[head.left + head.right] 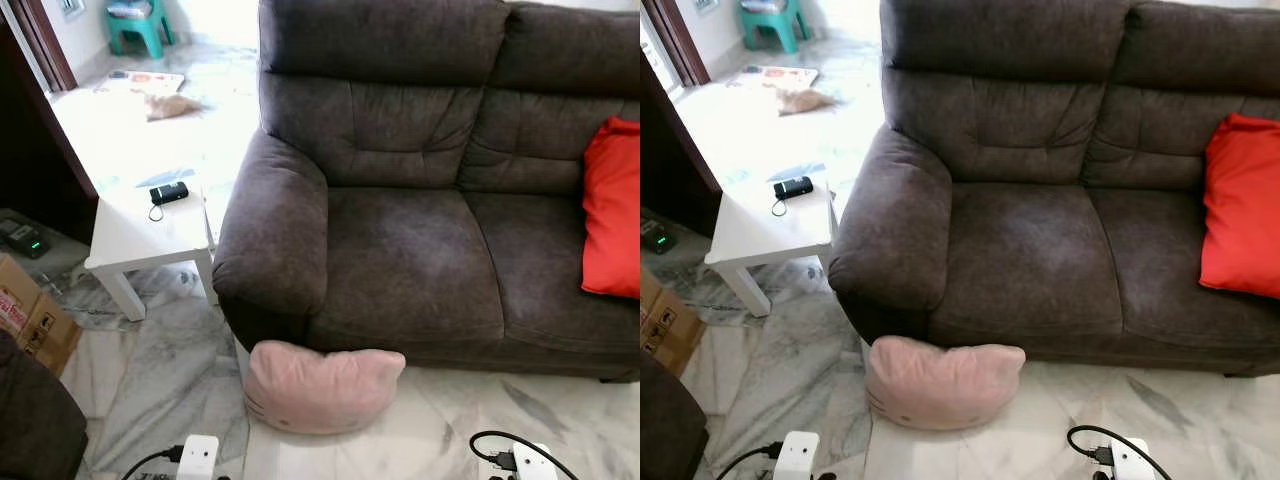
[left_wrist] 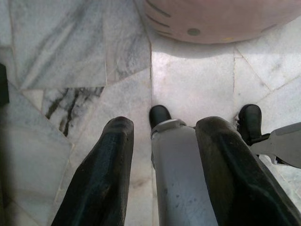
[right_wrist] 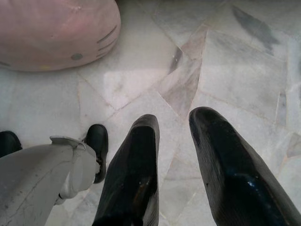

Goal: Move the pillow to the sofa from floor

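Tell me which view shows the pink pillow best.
The left eye view: the whole pink pillow shows, lying on the marble floor against the sofa front. The right eye view is nearly as good. Both wrist views catch just an edge with whisker marks.

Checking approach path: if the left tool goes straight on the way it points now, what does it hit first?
Probably the marble floor: the left tool, open and empty, points down at bare tiles. The pink pillow lies further along that line, so a shallower path might reach it; depth is unclear.
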Motion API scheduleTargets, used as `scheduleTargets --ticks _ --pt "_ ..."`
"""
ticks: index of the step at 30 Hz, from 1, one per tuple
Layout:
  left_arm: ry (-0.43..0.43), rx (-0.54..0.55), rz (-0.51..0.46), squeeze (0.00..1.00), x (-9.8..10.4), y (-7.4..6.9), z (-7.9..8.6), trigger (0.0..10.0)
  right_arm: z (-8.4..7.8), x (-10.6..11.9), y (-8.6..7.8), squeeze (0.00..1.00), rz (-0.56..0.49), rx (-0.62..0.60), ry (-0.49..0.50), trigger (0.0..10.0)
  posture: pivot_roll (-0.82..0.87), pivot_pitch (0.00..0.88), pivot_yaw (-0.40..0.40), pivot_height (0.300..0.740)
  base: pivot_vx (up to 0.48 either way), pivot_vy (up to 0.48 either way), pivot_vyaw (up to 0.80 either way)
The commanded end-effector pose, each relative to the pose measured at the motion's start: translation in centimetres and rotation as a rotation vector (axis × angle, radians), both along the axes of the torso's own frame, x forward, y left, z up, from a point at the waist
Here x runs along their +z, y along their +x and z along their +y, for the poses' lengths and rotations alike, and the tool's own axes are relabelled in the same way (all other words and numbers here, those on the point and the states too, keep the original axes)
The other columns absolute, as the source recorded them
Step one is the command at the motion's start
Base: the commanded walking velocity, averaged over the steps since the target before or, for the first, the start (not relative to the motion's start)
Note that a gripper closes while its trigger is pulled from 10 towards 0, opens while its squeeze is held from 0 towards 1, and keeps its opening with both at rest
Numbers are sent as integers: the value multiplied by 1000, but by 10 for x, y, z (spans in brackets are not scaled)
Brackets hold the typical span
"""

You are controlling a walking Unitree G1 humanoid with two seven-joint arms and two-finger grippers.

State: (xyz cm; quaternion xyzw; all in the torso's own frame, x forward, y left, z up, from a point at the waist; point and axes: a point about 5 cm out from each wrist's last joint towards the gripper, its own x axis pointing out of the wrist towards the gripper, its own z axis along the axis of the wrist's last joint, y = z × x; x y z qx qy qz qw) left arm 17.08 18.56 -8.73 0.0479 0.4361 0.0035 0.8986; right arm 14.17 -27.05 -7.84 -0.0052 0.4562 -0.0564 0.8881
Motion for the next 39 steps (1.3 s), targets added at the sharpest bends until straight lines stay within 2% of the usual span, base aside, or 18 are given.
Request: scheduleTargets --ticks 1,2,5,8,11,14,19,21,24,26,39 --pt "10 -3 -16 0 2 3 4 10000 -2 -1 -5 0 5 -8 0 10000 4 96 -64 740 0 0 0" --pt "10 -3 -16 0 2 3 4 10000 -2 -1 -5 0 5 -8 0 10000 4 96 -64 740 0 0 0" --pt "48 5 -48 0 9 13 17 10000 9 -3 0 0 -5 18 38 10000 17 95 -72 740 0 0 0" --pt "66 18 -57 0 11 15 25 10000 15 -3 2 0 -13 35 58 10000 32 82 -69 740 0 0 0" --pt "86 33 -79 0 17 20 36 10000 23 -5 5 0 -20 47 74 10000 41 66 -42 740 0 0 0" --pt "94 28 -78 0 18 22 39 10000 26 -6 3 0 -25 32 87 10000 40 59 -14 740 0 0 0" --pt "97 14 -75 0 18 23 38 10000 26 -8 -5 0 -30 8 102 10000 27 46 1 740 0 0 0" --pt "95 10 -78 0 18 24 36 10000 27 -7 -1 0 -34 5 105 10000 31 43 -5 740 0 0 0" --pt "90 16 -89 0 19 28 33 10000 32 -4 16 0 -39 19 104 10000 30 36 -16 740 0 0 0" --pt "84 24 -89 0 19 27 31 10000 33 -2 21 0 -43 24 104 10000 24 33 -25 740 0 0 0" --pt "70 29 -47 0 11 15 27 10000 31 0 23 0 -48 21 98 10000 13 14 -33 740 0 0 -110"
